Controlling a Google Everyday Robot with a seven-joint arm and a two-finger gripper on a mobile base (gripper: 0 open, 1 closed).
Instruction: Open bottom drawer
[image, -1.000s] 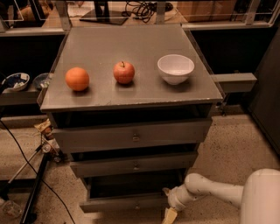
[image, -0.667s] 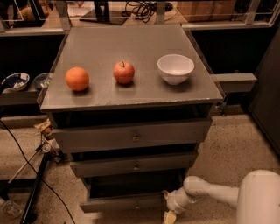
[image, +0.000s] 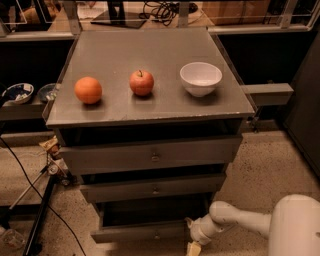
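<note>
The grey cabinet (image: 150, 117) has three drawers. The bottom drawer (image: 130, 233) is the lowest and slimmest front, with a small metal knob (image: 157, 235) at its centre. It stands a little forward of the cabinet, with a dark gap above it. My gripper (image: 193, 244) is low at the frame's bottom edge, right at the right end of this drawer's front. The white arm (image: 240, 220) reaches in from the lower right. How the gripper touches the drawer is hidden.
On the cabinet top sit an orange (image: 88, 90), a red apple (image: 142, 82) and a white bowl (image: 201, 78). The middle drawer (image: 152, 189) and top drawer (image: 150, 156) are above. Cables and a stand (image: 37, 215) lie on the floor at left.
The gripper has edged slightly left and down along the bottom drawer's right end. The drawer and the things on top look unmoved.
</note>
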